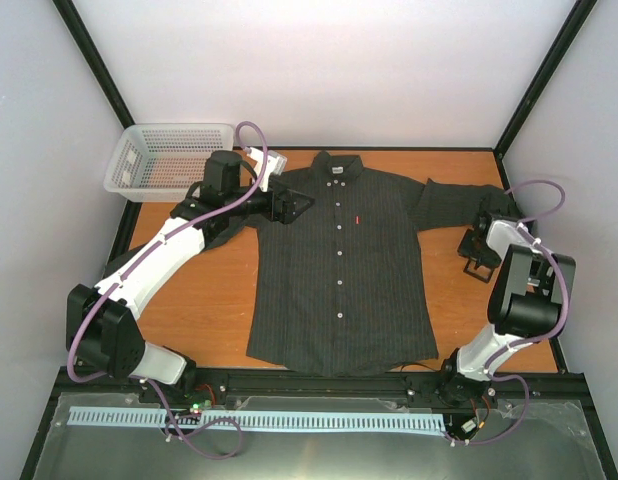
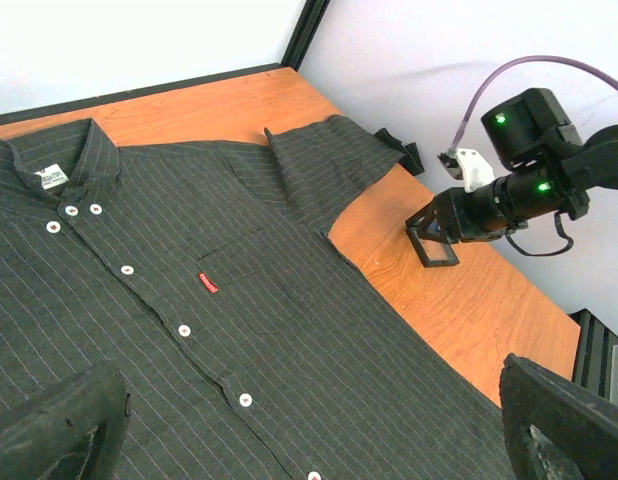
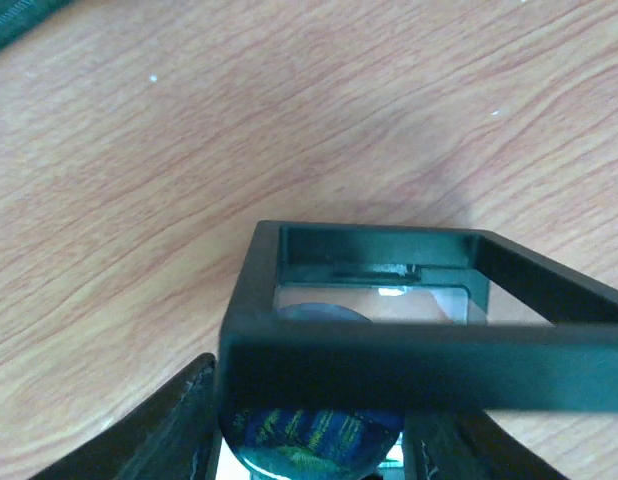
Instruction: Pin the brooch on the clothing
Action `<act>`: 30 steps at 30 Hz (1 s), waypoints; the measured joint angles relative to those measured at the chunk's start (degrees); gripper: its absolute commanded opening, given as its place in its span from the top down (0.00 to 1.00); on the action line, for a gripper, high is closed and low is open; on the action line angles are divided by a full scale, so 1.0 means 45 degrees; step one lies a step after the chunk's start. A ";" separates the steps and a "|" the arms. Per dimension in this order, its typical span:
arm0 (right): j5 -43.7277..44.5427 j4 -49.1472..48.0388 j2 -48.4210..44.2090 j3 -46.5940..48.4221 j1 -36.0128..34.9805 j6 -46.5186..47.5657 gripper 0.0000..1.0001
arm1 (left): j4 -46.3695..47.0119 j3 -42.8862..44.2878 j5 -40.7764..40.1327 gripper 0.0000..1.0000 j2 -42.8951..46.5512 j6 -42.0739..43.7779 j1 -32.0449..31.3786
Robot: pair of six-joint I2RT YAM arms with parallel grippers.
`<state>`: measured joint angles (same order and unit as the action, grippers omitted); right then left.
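Observation:
The dark pinstriped shirt lies flat and buttoned on the wooden table, with its collar at the far side and a red tag on the chest pocket. My left gripper hovers over the shirt's shoulder, wide open and empty; in the left wrist view only shirt shows between its fingers. My right gripper is low at the table, just in front of the shirt's sleeve. Its fingers open around a round blue brooch. A black square frame crosses in front of the brooch and hides its middle.
A white mesh basket stands at the far left corner. Bare wood lies on both sides of the shirt. White walls and black corner posts enclose the table. The right sleeve lies spread toward the right gripper.

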<state>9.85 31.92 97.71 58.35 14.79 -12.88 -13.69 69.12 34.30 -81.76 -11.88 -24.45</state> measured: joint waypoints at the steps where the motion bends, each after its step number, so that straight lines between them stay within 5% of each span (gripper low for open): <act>1: -0.0068 0.0010 -0.0287 -0.0092 -0.0005 -0.0005 0.55 | 0.0000 0.0000 0.0000 0.00 0.0000 0.0000 0.0005; 9: -0.1345 -0.0185 -0.2307 -0.1195 -0.0957 -0.0170 0.55 | -0.0024 0.0000 -0.0544 0.00 -0.0170 0.0102 0.0005; 22: -0.4017 -0.2108 -0.2939 -0.1277 -0.8500 -0.0267 0.55 | 0.0049 -0.0257 -0.1904 0.00 -0.0355 0.0194 0.0277; 30: -0.7271 -0.4177 -0.4226 -0.2730 -0.9636 -0.1200 0.54 | 0.2132 -0.2176 0.0437 0.00 -0.0325 -0.3342 0.0826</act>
<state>-22.87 13.13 78.70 46.06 -28.58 -18.28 -4.10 59.33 36.27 -83.22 -26.92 -20.73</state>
